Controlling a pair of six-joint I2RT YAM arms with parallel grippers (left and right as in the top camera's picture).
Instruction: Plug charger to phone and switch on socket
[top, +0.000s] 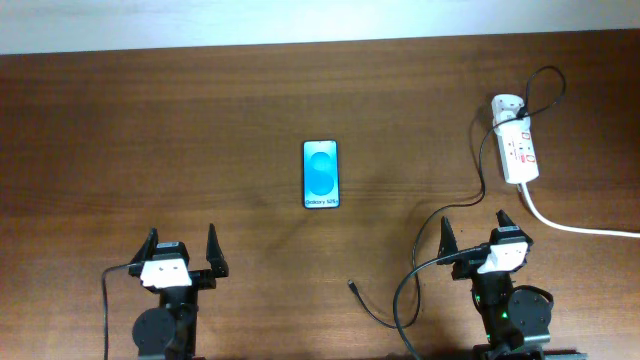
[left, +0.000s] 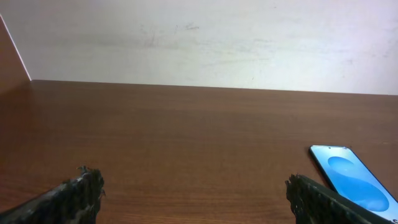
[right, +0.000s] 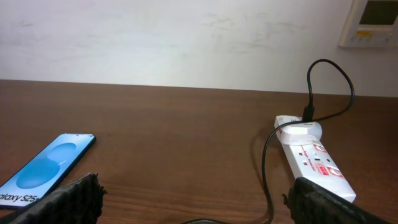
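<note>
The phone lies flat mid-table, screen up, blue oval showing; it also shows in the left wrist view and the right wrist view. The white socket strip lies at the back right, also in the right wrist view. The charger's white adapter sits in the strip's far end. Its thin black cable loops down past my right arm, and its connector tip lies loose on the table. My left gripper and right gripper are both open and empty near the front edge.
The strip's thick white cord runs off to the right edge. A pale wall stands behind the table's far edge. The black cable lies to the left of my right arm.
</note>
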